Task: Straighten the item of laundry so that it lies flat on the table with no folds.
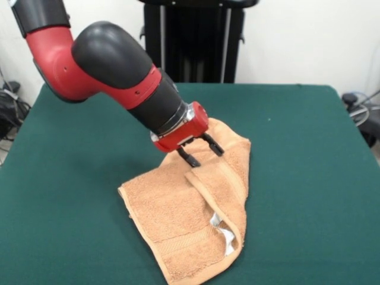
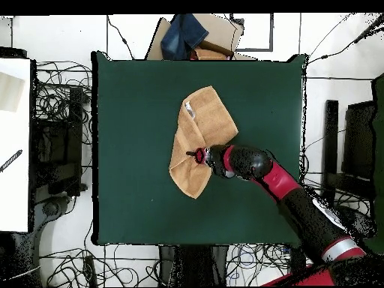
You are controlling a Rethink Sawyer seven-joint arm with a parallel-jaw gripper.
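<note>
The item of laundry (image 1: 178, 219), an orange-tan towel, lies rumpled on the green table (image 1: 309, 178). Its right side is doubled over in a long fold, and a small white label (image 1: 225, 237) shows near the front corner. My gripper (image 1: 202, 152) hangs tilted just over the towel's far part, open, with nothing between its black fingers (image 1: 189, 158). From overhead, the towel (image 2: 206, 120) sits near the middle of the table (image 2: 135, 112), and the gripper (image 2: 193, 154) is over the towel's narrow middle.
Green tabletop surrounds the towel on all sides. Cables cover the floor around the table (image 2: 60, 90). A cardboard box with blue cloth (image 2: 191, 34) stands past the table's edge. A white surface (image 2: 15, 142) lies off to the side.
</note>
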